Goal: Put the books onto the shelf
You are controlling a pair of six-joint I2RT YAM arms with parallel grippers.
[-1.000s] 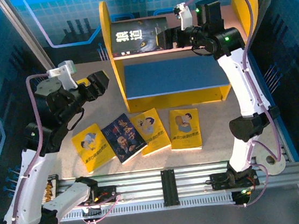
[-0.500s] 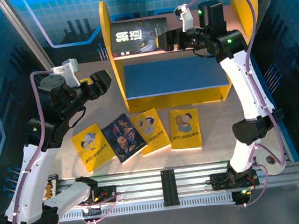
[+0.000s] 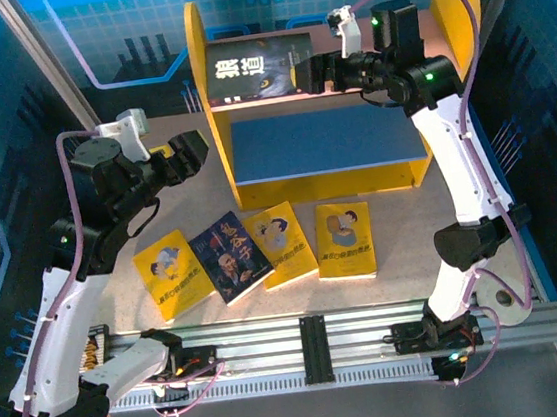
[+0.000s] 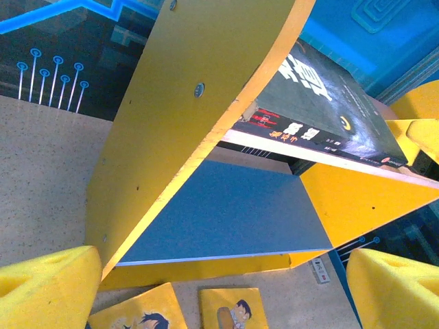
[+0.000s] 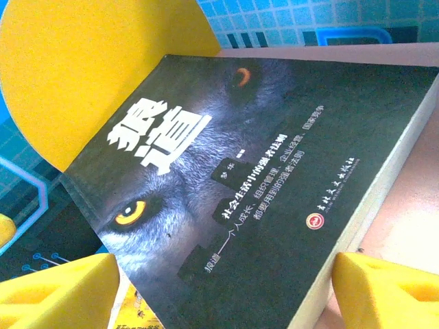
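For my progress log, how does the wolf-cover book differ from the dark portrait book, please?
Place: the wolf-cover book lies on the shelf's upper board; the portrait book lies on the table in front. Pose: the wolf-cover book sits square to the shelf; the portrait book lies askew. Cover: a wolf's face against a man's portrait. Both are dark and lie flat, cover up.

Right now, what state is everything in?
Shelf, upright.
Wolf-cover book, flat on the upper board.
Yellow books, flat on table, covers up.
Dark portrait book, flat on table, cover up.
Left jaws, open, holding nothing.
Right jaws, open, at wolf-cover book's edge.
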